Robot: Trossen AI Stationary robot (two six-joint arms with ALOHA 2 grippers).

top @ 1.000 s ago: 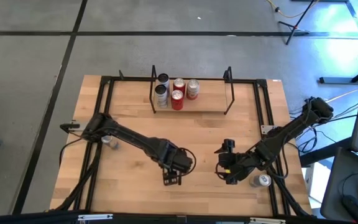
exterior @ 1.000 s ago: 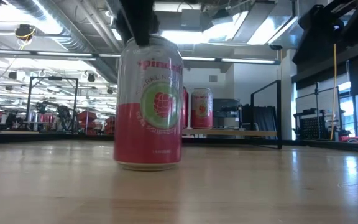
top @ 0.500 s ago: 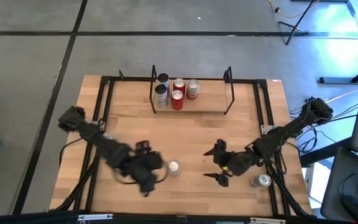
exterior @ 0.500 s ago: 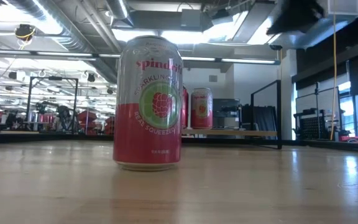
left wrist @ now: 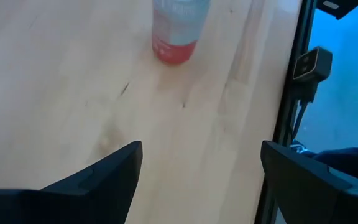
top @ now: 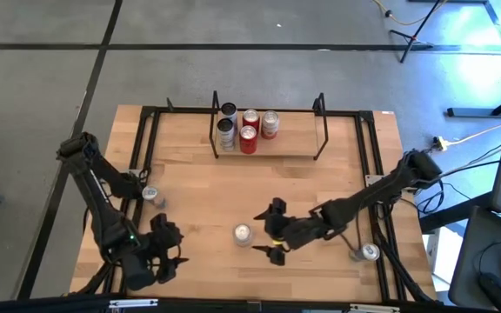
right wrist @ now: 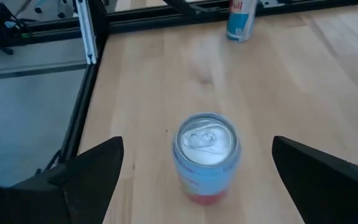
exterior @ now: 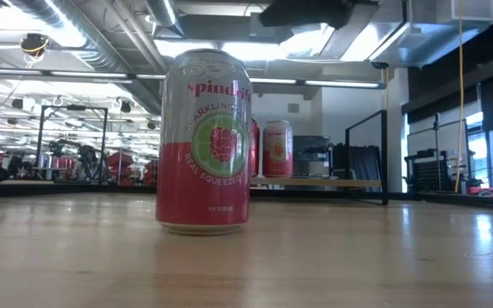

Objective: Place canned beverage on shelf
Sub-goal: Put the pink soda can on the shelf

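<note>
Pink-and-silver can (top: pixel 243 233) stands upright on the bare table (top: pixel 190 183), near the front edge, roughly mid-width; nothing touching it. Low view shows the same can (exterior: pixel 204 141) close up, label facing the camera.

Right gripper (top: pixel 266 236) sits just beside the can on its right side, fingers spread wide apart, empty. Its wrist view looks down on the can's lid (right wrist: pixel 206 138) between the two open fingers (right wrist: pixel 89 177), not in contact.

Left gripper (top: pixel 170 249) is raised over the front-left of the table, well apart from the can, fingers apart and holding nothing (the can shows far off in its wrist view (left wrist: pixel 174 30)).

Shelf (top: pixel 268 132) at the table's back, middle. Five cans (top: pixel 247 129) clustered at its left end.

Two stray cans: one by the left rail (top: pixel 150 195), one at front right (top: pixel 366 252).
</note>
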